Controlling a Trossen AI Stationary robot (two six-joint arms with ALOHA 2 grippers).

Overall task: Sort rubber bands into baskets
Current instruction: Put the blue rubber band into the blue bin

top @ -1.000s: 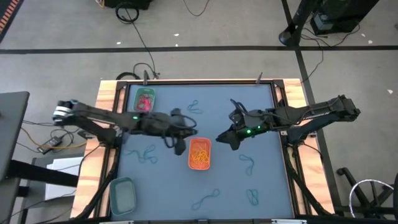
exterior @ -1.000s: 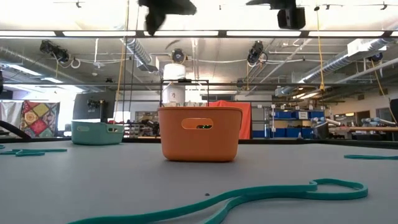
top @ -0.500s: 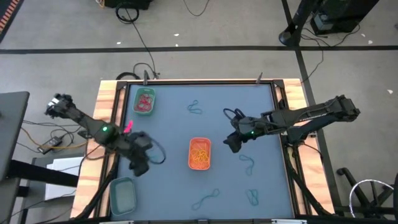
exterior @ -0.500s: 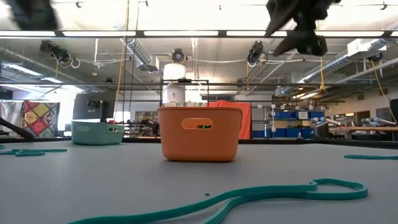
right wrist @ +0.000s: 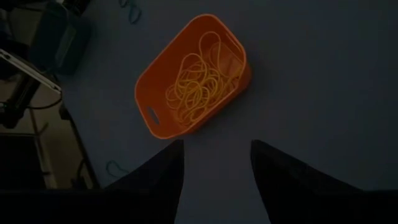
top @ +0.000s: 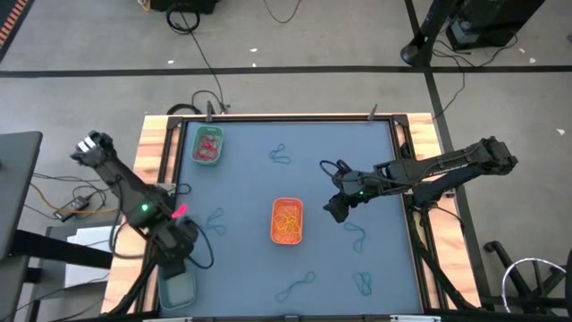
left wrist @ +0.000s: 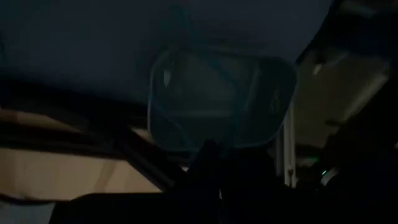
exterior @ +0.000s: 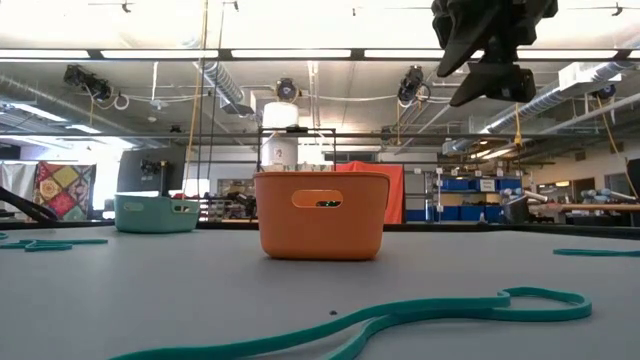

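The left tool (top: pixel 176 259), its fingers together, hangs just over the dull teal basket (top: pixel 177 279) at the counter's (top: pixel 246 183) near-left corner; that basket's long axis runs front to back. The right tool (top: pixel 334 207), fingers apart and holding nothing, hovers just right of the orange basket (top: pixel 287 221), which also lies lengthwise front to back, filled with yellow-orange rubber bands (right wrist: pixel 196 84). A teal rubber band (top: pixel 357 236) lies just in front of the right tool. The green basket (top: pixel 207 146) sits far back-left.
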